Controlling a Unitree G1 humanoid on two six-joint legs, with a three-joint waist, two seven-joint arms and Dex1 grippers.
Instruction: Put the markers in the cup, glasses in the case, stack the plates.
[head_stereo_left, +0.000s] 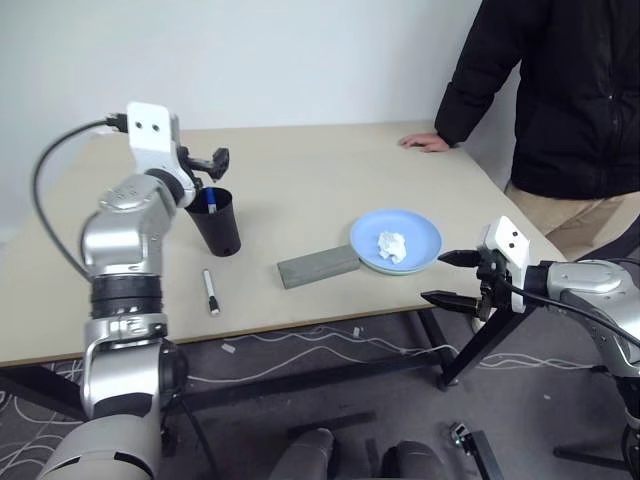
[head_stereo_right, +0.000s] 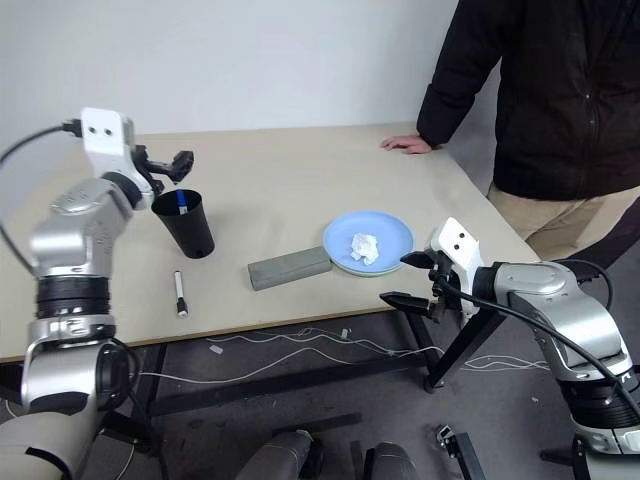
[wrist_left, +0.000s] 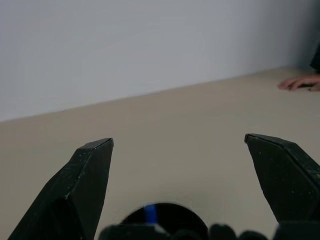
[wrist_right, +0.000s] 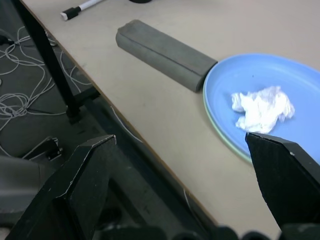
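Note:
The black cup (head_stereo_left: 218, 222) stands on the left of the table with a blue-capped marker (head_stereo_left: 213, 202) upright inside it. My left gripper (head_stereo_left: 207, 168) hovers open just above the cup's rim (wrist_left: 165, 215), with nothing between its fingers. A second marker (head_stereo_left: 210, 292), white with a black cap, lies on the table in front of the cup. The grey case (head_stereo_left: 318, 266) lies shut near the middle. The light blue plate (head_stereo_left: 425, 232) rests on the mint green plate (wrist_right: 220, 132). My right gripper (head_stereo_left: 445, 278) is open and empty, off the table's front right edge beside the plates. The glasses are out of view.
A crumpled white tissue (head_stereo_left: 392, 246) lies on the blue plate. A person in a dark jacket stands at the table's far right corner with a hand (head_stereo_left: 428, 143) resting on the top. Cables (head_stereo_left: 300, 350) lie on the floor under the front edge.

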